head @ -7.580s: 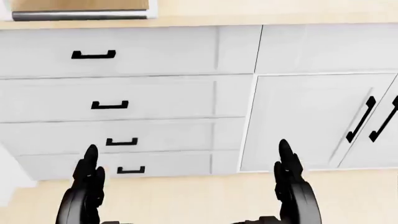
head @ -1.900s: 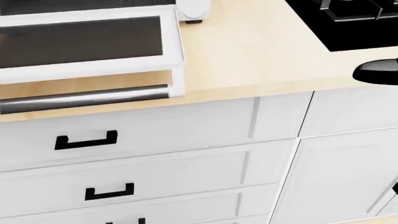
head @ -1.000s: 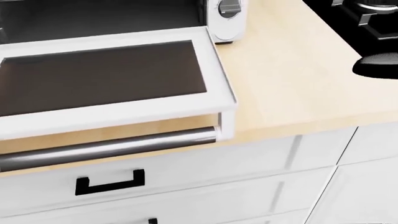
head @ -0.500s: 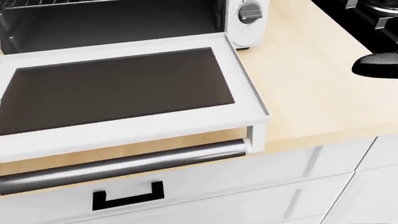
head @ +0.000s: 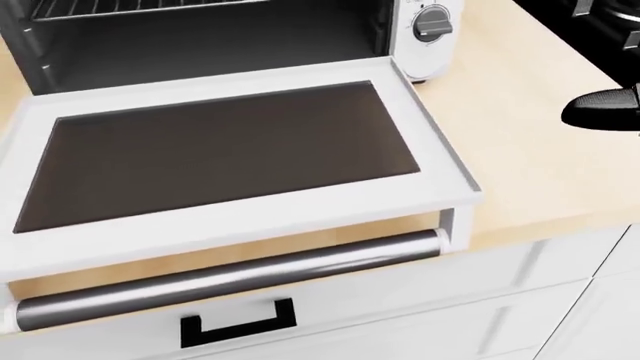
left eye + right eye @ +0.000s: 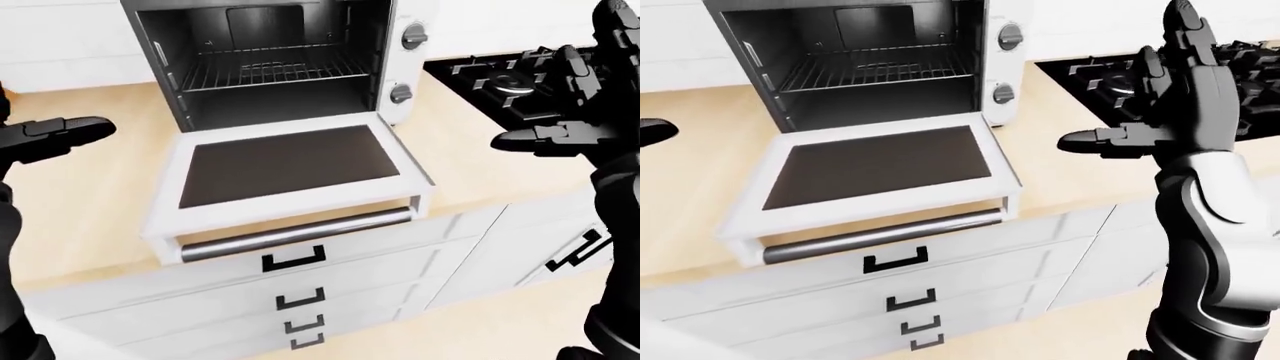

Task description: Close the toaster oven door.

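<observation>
I see my right hand raised, fingers spread, above the counter near the stove. Left hand open at the left edge. Between them the oven door lies flat open, touching neither.

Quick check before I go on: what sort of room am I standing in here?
A home-style kitchen, by the look of it: an open toaster oven on a light wood counter, a black gas stove to its right, and white drawers below.
</observation>
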